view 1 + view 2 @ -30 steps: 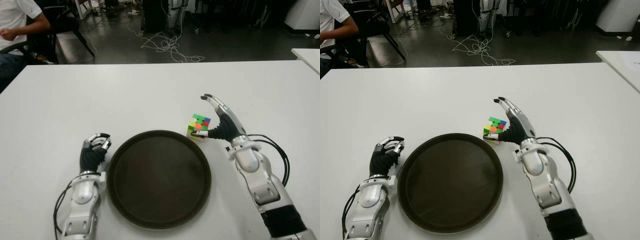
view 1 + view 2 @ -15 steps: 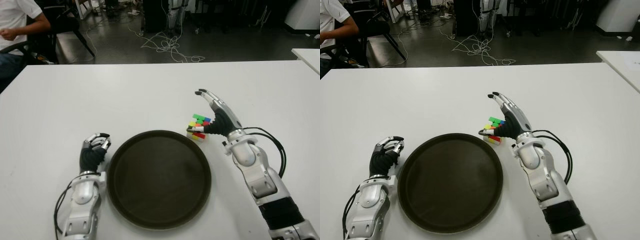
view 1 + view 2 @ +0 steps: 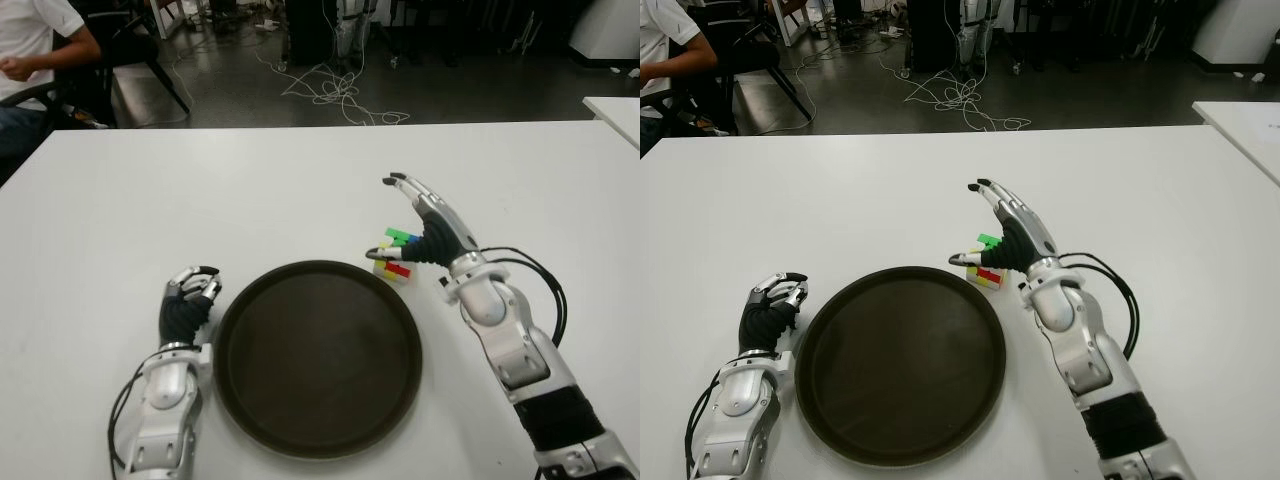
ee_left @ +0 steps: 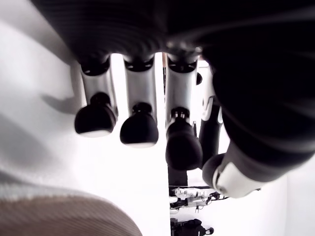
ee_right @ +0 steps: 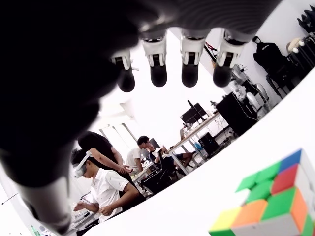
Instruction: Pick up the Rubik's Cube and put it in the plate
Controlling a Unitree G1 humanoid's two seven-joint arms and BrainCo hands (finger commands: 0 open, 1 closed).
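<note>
Quick count – 1 Rubik's Cube (image 3: 397, 258), 1 dark round plate (image 3: 318, 357), 1 white table (image 3: 200, 190), 2 robot hands – left hand (image 3: 188, 303) & right hand (image 3: 432, 226).

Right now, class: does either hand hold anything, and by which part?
Nothing is held. The right hand is open beside the Rubik's Cube; the left hand is curled, empty.

Pretty even overhead lighting across the matte white table (image 3: 200, 190), bright but no hard glare. Only soft, short shadows under the round dark brown plate (image 3: 318, 358) and the small multicoloured Rubik's Cube (image 3: 395, 256). Dim, murky floor beyond the far edge. Totally blown out whites in both wrist views, black-tipped silver fingers (image 4: 139, 129) close-up and blurry, heavy fisheye bending toward the edges.
</note>
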